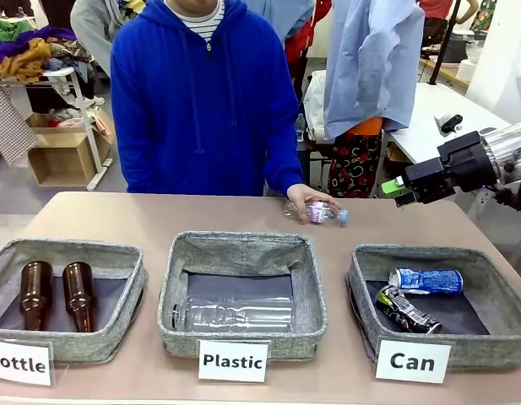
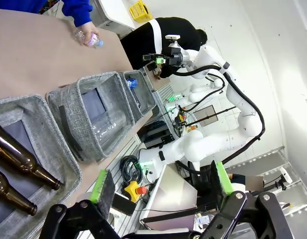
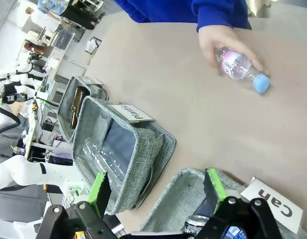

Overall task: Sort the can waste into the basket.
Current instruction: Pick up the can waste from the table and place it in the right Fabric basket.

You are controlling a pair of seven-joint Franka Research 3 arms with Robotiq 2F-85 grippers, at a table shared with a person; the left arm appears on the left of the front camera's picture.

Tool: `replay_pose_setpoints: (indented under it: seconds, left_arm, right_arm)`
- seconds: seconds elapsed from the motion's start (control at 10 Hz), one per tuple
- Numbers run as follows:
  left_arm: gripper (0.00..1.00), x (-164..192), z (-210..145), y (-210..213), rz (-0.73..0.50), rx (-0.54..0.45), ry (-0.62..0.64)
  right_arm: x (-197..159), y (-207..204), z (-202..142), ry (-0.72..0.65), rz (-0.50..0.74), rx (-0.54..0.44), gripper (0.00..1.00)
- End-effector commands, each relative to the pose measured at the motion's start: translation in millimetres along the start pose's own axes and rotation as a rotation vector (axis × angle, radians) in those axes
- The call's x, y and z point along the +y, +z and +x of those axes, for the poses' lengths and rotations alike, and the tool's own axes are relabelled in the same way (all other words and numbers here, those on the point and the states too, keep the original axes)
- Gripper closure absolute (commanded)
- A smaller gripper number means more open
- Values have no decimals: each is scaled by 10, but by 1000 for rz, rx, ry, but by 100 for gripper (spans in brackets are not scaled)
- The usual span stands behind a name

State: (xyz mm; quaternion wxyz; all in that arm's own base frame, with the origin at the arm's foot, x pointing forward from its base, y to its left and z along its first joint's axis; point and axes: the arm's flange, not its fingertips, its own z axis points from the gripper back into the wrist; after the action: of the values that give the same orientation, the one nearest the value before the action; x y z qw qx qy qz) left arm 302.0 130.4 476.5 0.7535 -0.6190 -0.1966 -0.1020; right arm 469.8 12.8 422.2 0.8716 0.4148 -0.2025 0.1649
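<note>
The grey basket (image 1: pixel 366 283) with the white "Can" card stands at the front right of the table. Inside it lie the blue and white can (image 1: pixel 427 281) and the crushed dark can (image 1: pixel 405 310), side by side. My right gripper (image 1: pixel 393 188) hangs open above the table's far right edge, behind that basket, with nothing between its fingers. In the right wrist view the open right gripper (image 3: pixel 155 189) looks down on the basket's corner (image 3: pixel 180 199) and the top of a can (image 3: pixel 197 224). My left gripper (image 2: pixel 160 181) is open and empty, off the table's left side.
A person in a blue hoodie holds a small clear bottle (image 1: pixel 317 212) with a blue cap on the far table. The "Plastic" basket (image 1: pixel 241 325) in the middle holds a clear bottle (image 1: pixel 235 313). The "Bottle" basket (image 1: pixel 100 342) at the left holds two brown glass bottles (image 1: pixel 57 295).
</note>
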Motion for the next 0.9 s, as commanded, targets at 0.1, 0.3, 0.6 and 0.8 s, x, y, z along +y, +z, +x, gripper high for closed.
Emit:
replay_pose_setpoints:
  seconds: [0.1,0.3,0.6,0.8]
  left_arm:
    - [0,-40,15,-15,-15,-6,-4]
    - [0,-40,15,-15,-15,-6,-4]
    - [0,-40,15,-15,-15,-6,-4]
    - [0,-40,15,-15,-15,-6,-4]
  right_arm:
    - [-16,30,6,17,8,5,0]
    - [-16,30,6,17,8,5,0]
    - [-16,30,6,17,8,5,0]
    - [-16,30,6,17,8,5,0]
